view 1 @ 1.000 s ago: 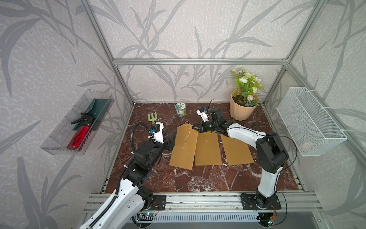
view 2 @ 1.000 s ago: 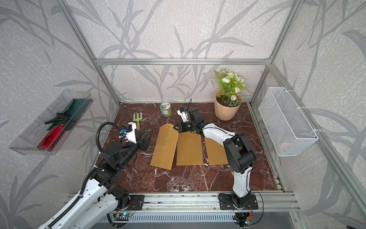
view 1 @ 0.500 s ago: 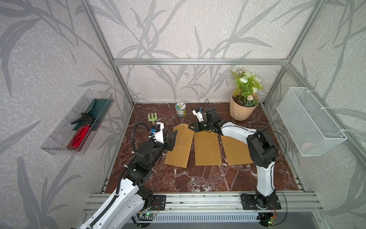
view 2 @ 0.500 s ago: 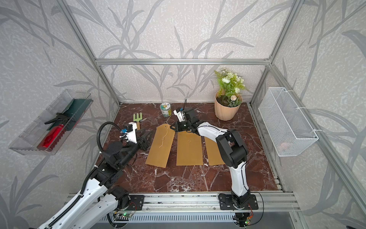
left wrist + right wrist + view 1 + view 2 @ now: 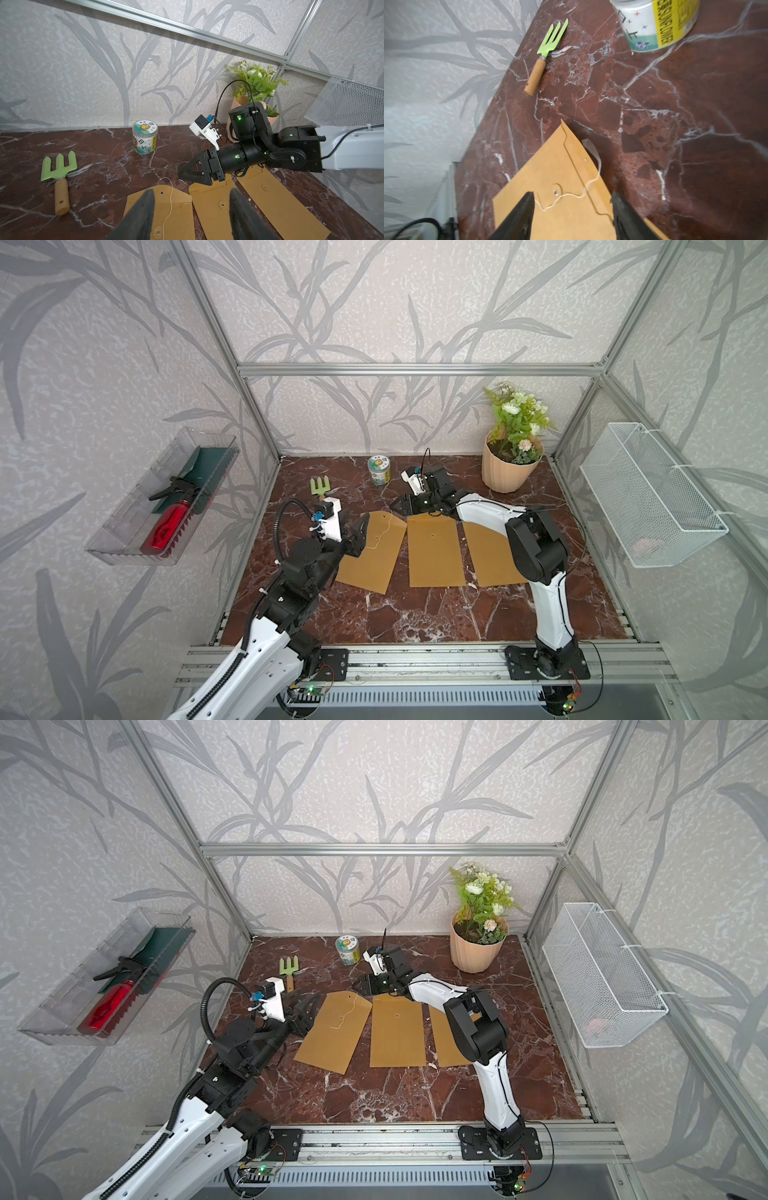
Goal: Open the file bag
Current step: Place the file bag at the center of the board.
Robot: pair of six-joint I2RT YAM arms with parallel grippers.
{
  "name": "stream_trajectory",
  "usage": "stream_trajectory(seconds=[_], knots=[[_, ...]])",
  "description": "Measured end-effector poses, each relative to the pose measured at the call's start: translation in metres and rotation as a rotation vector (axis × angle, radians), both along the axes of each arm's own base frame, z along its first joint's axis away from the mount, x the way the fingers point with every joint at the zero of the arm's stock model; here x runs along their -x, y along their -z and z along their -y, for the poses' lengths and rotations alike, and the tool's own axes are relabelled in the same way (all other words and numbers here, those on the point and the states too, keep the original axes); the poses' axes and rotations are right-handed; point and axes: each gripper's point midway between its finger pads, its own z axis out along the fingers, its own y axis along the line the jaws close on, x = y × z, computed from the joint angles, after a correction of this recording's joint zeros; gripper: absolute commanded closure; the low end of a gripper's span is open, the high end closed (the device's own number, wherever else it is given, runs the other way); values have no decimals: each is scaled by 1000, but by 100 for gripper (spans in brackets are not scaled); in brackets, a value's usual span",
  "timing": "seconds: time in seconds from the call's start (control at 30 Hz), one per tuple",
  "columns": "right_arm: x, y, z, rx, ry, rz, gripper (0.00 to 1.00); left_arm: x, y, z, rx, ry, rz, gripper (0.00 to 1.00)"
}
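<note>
Left wrist view sets the file bag (image 5: 178,214) flat toward the desk's (image 5: 104,158) left edge, long axis running back to front, flap end under the right tool (image 5: 572,194), left tool (image 5: 191,190) alongside, both tools' jaws apart and empty.

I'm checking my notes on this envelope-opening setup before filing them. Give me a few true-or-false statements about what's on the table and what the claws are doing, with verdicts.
1. The string on the envelope nearest the left arm lies loose. True.
2. The right claw is shut on that string. False: its jaws stand apart, gripping nothing.
3. The garden fork lies on an envelope. False: it lies on the bare table, apart from the envelopes.
4. The jar stands upright. True.
5. The left claw is open. True.
</note>
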Motion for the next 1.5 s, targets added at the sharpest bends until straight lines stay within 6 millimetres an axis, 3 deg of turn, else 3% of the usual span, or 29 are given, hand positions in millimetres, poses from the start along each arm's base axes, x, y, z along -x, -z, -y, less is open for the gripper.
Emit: stream_trajectory(seconds=[0.13,0.23,0.27,0.37,0.4,0.47,0.53,0.6,0.73,0.9,1.17,1.33,1.5], knots=[[-1,-7,23,99,63,72,28,-4,16,-26,-27,-141,-31,31],[10,-31,48,150,111,148,26,-8,32,-52,-53,-278,-50,27],[14,-41,55,159,124,175,24,-9,38,-61,-62,-323,-56,22],[33,-81,89,180,183,284,16,-13,58,-91,-123,-473,-77,3],[41,-98,104,182,211,329,14,-15,64,-100,-146,-522,-79,1],[53,-121,130,192,259,400,2,-20,73,-112,-200,-588,-79,1],[66,-138,163,211,328,481,1,-28,86,-121,-270,-634,-84,1],[79,-139,192,245,384,543,1,-34,100,-127,-327,-656,-96,1],[104,-109,255,355,507,592,1,-48,121,-136,-402,-683,-125,1],[125,-77,300,456,604,695,1,-64,143,-146,-461,-702,-156,1],[118,-44,341,561,742,716,1,-83,172,-158,-431,-709,-167,1],[101,-18,350,609,769,692,1,-84,210,-158,-436,-677,-209,1],[84,6,351,623,770,696,1,-95,196,-160,-396,-681,-174,1]])
